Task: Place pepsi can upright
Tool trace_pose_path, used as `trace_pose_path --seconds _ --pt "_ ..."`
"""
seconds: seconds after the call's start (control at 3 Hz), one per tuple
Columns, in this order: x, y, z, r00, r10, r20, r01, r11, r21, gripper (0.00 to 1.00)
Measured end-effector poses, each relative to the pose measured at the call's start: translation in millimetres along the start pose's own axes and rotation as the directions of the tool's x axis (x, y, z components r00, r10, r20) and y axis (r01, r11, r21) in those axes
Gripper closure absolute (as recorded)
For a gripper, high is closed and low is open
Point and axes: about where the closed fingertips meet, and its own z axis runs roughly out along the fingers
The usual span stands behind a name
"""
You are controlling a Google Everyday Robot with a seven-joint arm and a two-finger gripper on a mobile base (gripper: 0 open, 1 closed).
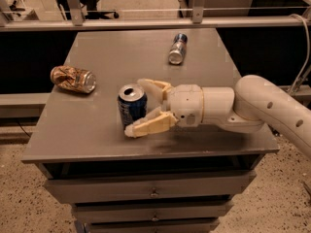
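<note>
The pepsi can [131, 109], dark blue with a silver top, stands upright on the grey table [97, 130] near its front middle. My gripper [135, 107] reaches in from the right, with one cream finger behind the can and one in front of its base. The fingers [147, 125] are spread wider than the can, so the gripper is open around it. The white arm [252, 106] stretches off to the right.
A dented tan-and-brown can [73, 78] lies on its side at the table's left. A slim blue-and-silver can [178, 48] lies at the back right. A metal rail [146, 23] runs behind the table. Drawers [153, 192] sit below the front edge.
</note>
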Motion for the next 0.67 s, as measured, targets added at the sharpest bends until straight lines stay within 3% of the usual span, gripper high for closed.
trace_pose_path --seconds 0.33,0.67 --pt "4 -8 -25 0.998 -0.012 -0.06 0.012 0.9999 0.012 0.0" --pt "-1 -20 -86 0.99 -0.032 -0.136 0.042 0.997 0.066 0.0"
